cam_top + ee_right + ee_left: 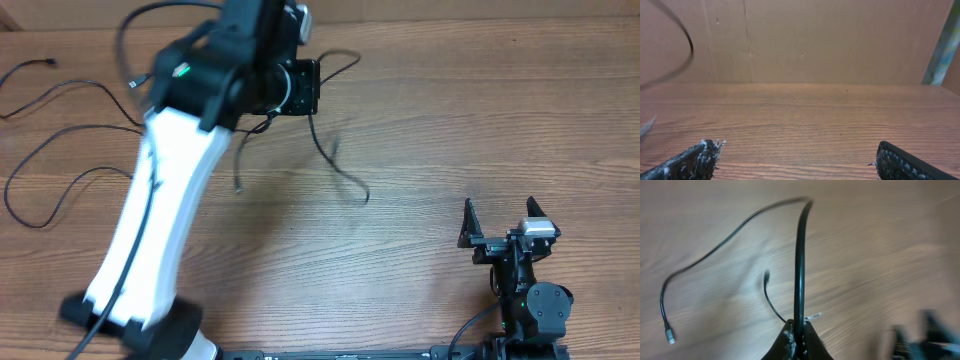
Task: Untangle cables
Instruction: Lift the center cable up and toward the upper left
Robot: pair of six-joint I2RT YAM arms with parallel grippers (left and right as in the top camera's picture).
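One thin black cable (800, 265) is running out from the left gripper (799, 336), whose fingers are clamping it tight, over the far middle of the table (430, 120). More cables (60, 95) are lying at the far left. The right gripper (503, 225) is resting at the near right, its jaws standing wide apart.

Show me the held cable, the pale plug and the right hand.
held cable (800, 270), left wrist view, mid-length.
pale plug (671, 337), left wrist view, its tip.
right hand (500, 212), overhead view, between fingertips.
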